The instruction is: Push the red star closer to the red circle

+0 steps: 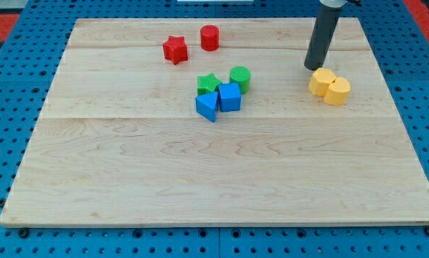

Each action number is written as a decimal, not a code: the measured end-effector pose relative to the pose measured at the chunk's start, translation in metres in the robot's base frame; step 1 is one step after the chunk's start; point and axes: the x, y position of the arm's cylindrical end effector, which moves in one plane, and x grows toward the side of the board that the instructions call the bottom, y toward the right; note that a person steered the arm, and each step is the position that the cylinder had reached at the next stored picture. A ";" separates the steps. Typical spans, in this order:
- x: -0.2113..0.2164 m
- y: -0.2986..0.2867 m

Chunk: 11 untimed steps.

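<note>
**Block Layout and Tip Position on the Surface**

Your arm carries no gripper, so nothing opens, closes or holds; it ends in a dark rod, and my tip (313, 67) rests on the wooden surface (222, 179) toward the view's upper right.

Locate the task blocks first. The red star (175, 49) lies near the view's top, left of centre. The red circle (209, 37) stands just to the star's right and slightly nearer the view's top. A narrow strip of bare wood separates the two; they are near each other but not touching.

Note the position of my tip relative to them. It is well apart from both red blocks, off to their right and a little lower in the view. It sits just above and to the left of two yellow blocks (329, 87), which press against each other; the one nearer my tip is a hexagon. Whether my tip touches the nearer yellow block cannot be told.

Observe the central cluster. Four blocks are packed together below the red pair: a green star (207, 83), a green circle (239, 77), a blue cube (229, 97) and a blue triangle (207, 107). This cluster lies below the line between my tip and the red blocks, not on it.
</note>
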 end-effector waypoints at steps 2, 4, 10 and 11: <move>-0.007 -0.016; -0.014 -0.116; -0.037 -0.337; -0.042 -0.317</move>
